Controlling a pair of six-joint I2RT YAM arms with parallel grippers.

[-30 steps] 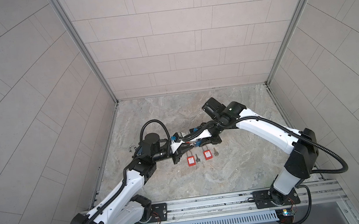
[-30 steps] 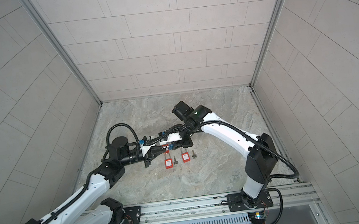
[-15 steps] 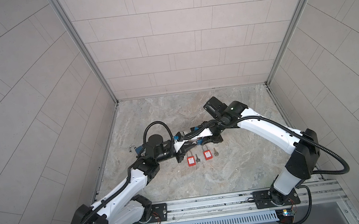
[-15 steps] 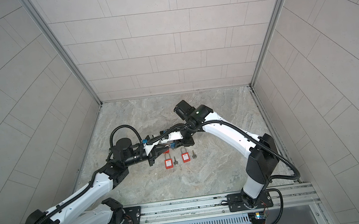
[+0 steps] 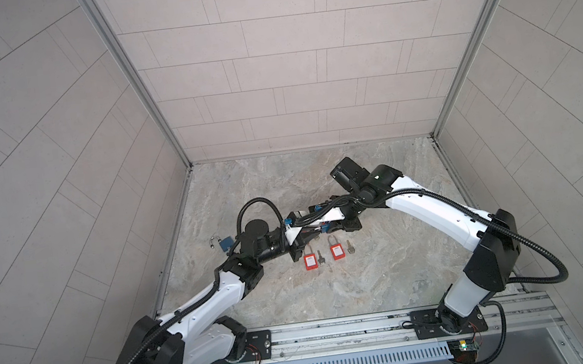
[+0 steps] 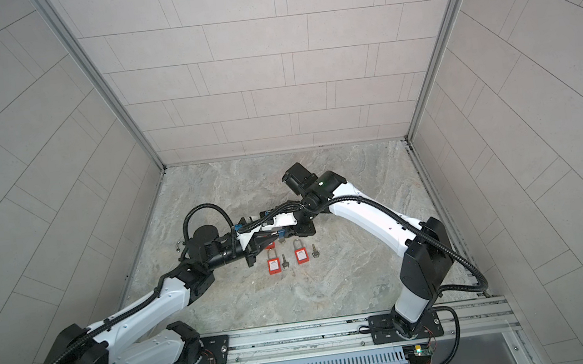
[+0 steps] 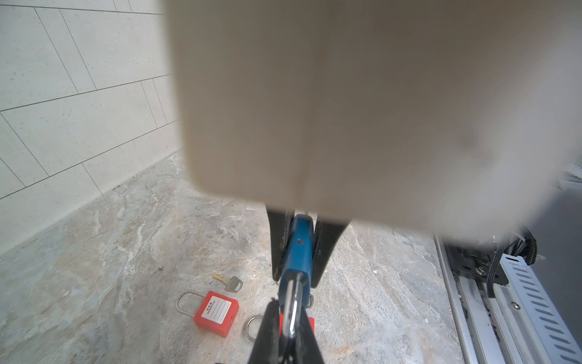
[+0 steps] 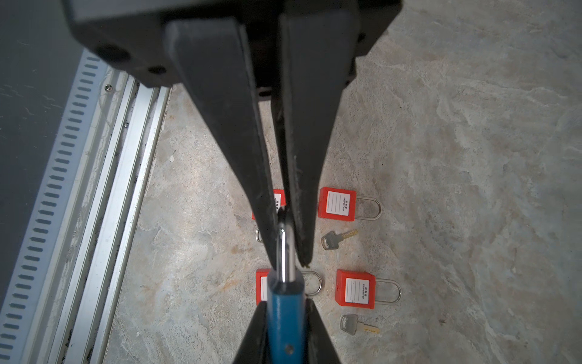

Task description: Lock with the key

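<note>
Your right tool (image 7: 296, 279) clamps the blue padlock (image 8: 285, 315), your left tool (image 8: 287, 252) pinches its shackle (image 7: 291, 312): line them up, push squarely.

In the left wrist view a blurred pale shape (image 7: 362, 110) fills most of the frame and hides the base of the right gripper (image 7: 296, 279). In the right wrist view the left gripper (image 8: 289, 263) covers most of one red padlock (image 8: 280, 195), and the blue padlock (image 8: 285, 318) covers part of a second red padlock (image 8: 261, 285).
</note>
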